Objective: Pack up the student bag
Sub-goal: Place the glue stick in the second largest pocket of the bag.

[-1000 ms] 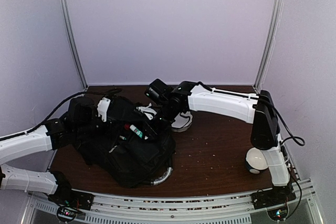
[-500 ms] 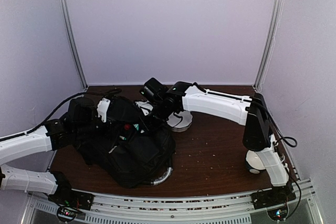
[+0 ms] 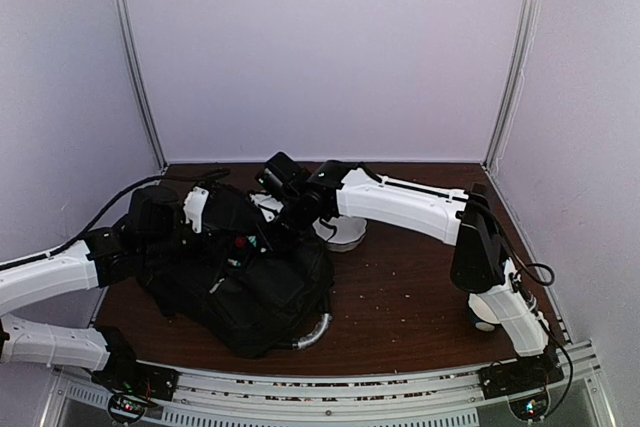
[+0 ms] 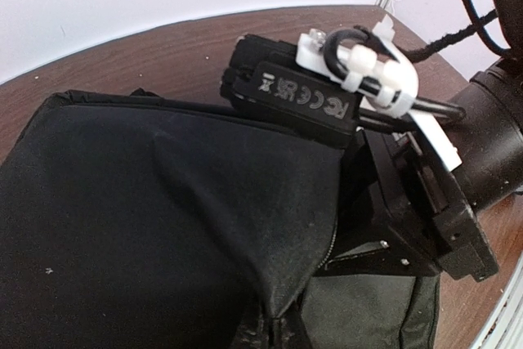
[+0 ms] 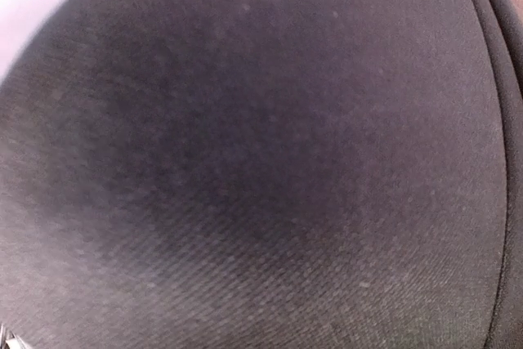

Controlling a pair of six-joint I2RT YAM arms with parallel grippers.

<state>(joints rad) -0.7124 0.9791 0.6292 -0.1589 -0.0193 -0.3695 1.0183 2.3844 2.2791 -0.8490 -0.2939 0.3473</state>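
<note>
The student bag [image 3: 240,282], a big black backpack, lies on the left half of the dark wooden table, its silvery handle [image 3: 312,332] at the near edge. My left gripper [image 3: 205,219] is at the bag's far left rim, shut on a pinched fold of bag fabric [image 4: 278,300]; its fingertips show. My right arm reaches across from the right, and my right gripper [image 3: 263,230] is down in the bag's top opening. The right wrist view shows only black bag fabric [image 5: 261,169], no fingers. A small red-and-green item [image 3: 244,242] shows at the opening.
A white rounded object [image 3: 343,234] lies on the table just behind the bag, under my right forearm. Another white round thing [image 3: 487,309] sits by my right arm's base. Light crumbs speckle the table [image 3: 400,287]. Walls enclose the back and sides.
My right arm has stretched further left over the bag, pushing its gripper deeper into the opening. The red-and-green item still shows at the opening. The left arm has stayed put.
</note>
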